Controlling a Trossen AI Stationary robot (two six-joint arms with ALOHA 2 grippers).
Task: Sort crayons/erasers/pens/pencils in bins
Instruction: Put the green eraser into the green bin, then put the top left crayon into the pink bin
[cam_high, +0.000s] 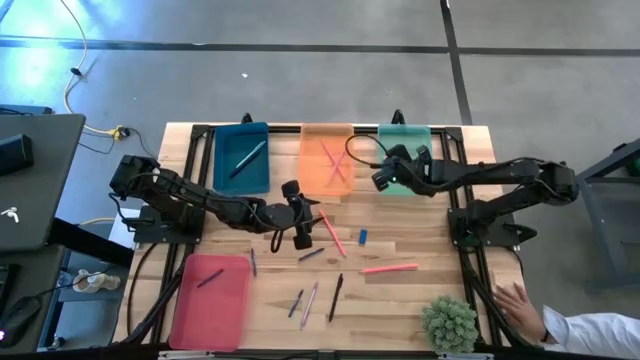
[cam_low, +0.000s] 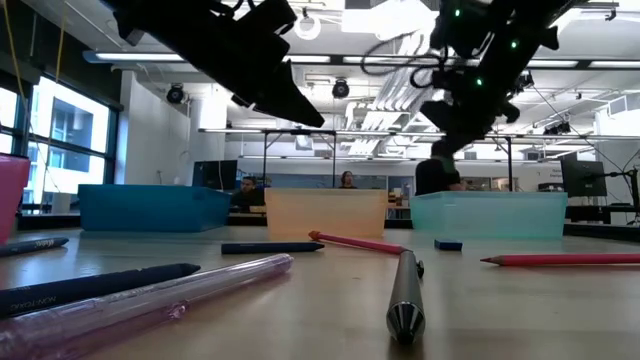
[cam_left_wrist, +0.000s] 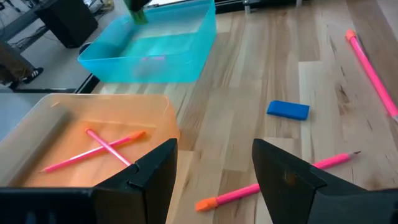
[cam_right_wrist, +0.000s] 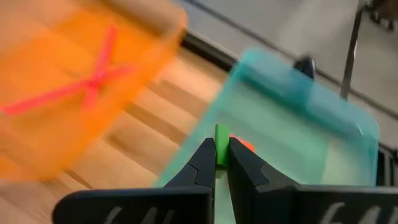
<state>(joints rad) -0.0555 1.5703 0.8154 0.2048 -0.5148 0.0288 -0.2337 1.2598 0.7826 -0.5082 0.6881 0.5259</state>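
Grey concrete floor (cam_high: 300, 80); window (cam_low: 60, 150) at side; ceiling strip lights (cam_low: 150, 57); black desk (cam_high: 30, 180)

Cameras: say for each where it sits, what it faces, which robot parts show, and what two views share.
High: overhead, facing straight down on the table; both arms show.
Low: at tabletop height, facing across to the bins and room; both arms hang from above.
Left wrist: behind the open left pincer, facing the orange bin and blue eraser.
Right wrist: behind the right pincer, shut on a thin green thing over the mint bin.
Shared: high and left wrist both show the blue eraser.
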